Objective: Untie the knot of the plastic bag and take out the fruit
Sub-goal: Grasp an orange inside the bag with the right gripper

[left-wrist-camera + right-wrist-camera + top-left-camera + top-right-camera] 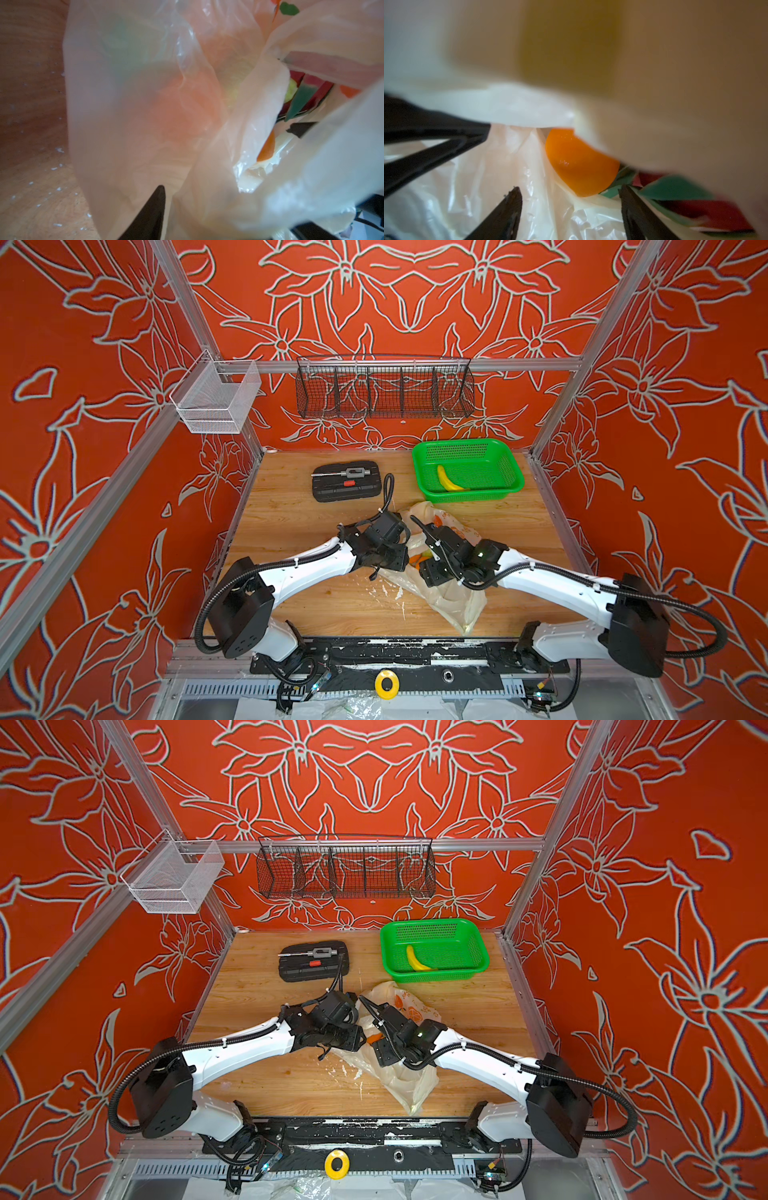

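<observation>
From the front edge of the desk (pixel 291 510) your two arms bend inward, meeting mid-desk over the bag (pixel 453 597), which lies lengthwise front to back. Your right gripper (pixel 570 188) has its fingers apart, facing an orange (pixel 577 164) inside. Film hides the left gripper (pixel 401 562); its state cannot be told.

In both top views my wrists cover the middle of the plastic bag (pixel 453 599) (pixel 409 1081), hiding my left jaws, my right jaws and all but a little of the fruit (pixel 415 559). From my left wrist the film lies blurred against the lens, the fruit behind it mere orange and green smudges. Only one black finger (pixel 153 209) shows, cut off by the edge, so how those jaws stand I cannot tell. From my right wrist a blurred fold covers part of the orange (pixel 577 164), and the dragon fruit (pixel 695 207) is smeared.
</observation>
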{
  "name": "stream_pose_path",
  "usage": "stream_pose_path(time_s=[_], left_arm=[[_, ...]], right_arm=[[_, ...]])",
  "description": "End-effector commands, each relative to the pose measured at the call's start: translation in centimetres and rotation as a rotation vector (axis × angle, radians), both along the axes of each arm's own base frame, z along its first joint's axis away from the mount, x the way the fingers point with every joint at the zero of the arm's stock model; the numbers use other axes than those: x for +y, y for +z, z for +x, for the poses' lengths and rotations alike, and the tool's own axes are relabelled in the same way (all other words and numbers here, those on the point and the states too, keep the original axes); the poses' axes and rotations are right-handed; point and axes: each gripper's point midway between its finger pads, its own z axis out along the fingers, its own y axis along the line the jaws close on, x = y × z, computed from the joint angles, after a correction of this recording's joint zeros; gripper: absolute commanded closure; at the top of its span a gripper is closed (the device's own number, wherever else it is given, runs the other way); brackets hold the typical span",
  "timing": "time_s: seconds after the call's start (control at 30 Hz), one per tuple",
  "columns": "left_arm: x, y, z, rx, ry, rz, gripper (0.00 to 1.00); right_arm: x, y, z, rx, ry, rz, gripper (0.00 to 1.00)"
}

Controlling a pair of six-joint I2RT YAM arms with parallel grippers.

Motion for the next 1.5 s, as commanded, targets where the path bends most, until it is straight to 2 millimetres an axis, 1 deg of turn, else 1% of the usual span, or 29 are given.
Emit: stream_pose_path(time_s=[0.0,0.07,0.13,0.2,0.3,0.43,0.6,0.73,0.8,0.9,1.07,1.17,1.3,1.4,1.47], left_arm=[[0.1,1.6,0.5,-0.034,0.011,-0.027,0.72],[0.3,1.8,0.6,-0.037,0.018,-0.027,0.84],[0.4,1.9,0.7,-0.039,0.022,-0.03,0.94],[0.4,2.0,0.8,-0.04,0.026,-0.038,1.0],[0.5,2.3,0.9,-0.044,0.031,-0.048,1.0],[0.5,2.7,0.9,-0.051,0.029,-0.059,1.0],[0.4,2.5,0.7,-0.043,0.024,-0.06,1.0],[0.3,2.6,0.7,-0.043,0.021,-0.062,1.0],[0.5,2.6,0.8,-0.044,0.024,-0.06,1.0],[0.4,2.7,0.8,-0.048,0.023,-0.062,1.0],[0.3,2.5,0.8,-0.043,0.02,-0.06,1.0],[0.4,2.6,0.8,-0.045,0.02,-0.059,1.0],[0.4,2.4,0.6,-0.042,0.021,-0.058,1.0],[0.4,2.5,0.7,-0.042,0.021,-0.062,1.0],[0.3,2.6,0.7,-0.043,0.021,-0.065,1.0]], right_arm=[[0.2,0.4,1.7,-0.043,-0.021,-0.018,0.19],[0.6,0.0,1.9,-0.026,-0.028,-0.002,0.18],[0.8,-0.4,2.0,-0.014,-0.041,0.004,0.18],[0.9,-0.7,2.2,-0.007,-0.055,0.003,0.18],[0.7,-1.2,2.4,-0.002,-0.11,0.006,0.17],[0.6,-1.9,2.6,0.027,-0.231,0.053,0.15],[0.3,-2.6,2.7,0.062,-0.369,0.092,0.13],[-1.5,-3.3,2.7,0.065,-0.507,0.054,0.15],[-1.9,-3.8,2.5,0.073,-0.554,0.056,0.16],[-2.0,-4.3,2.2,0.1,-0.614,0.075,0.17],[-1.3,-5.2,1.9,0.149,-0.647,0.092,0.19],[-1.4,-5.7,1.9,0.153,-0.656,0.091,0.24],[-1.3,-5.0,2.2,0.129,-0.643,0.119,0.31],[-1.6,-4.0,2.4,0.092,-0.637,0.129,0.35],[-1.9,-3.1,2.7,0.062,-0.636,0.146,0.36]])
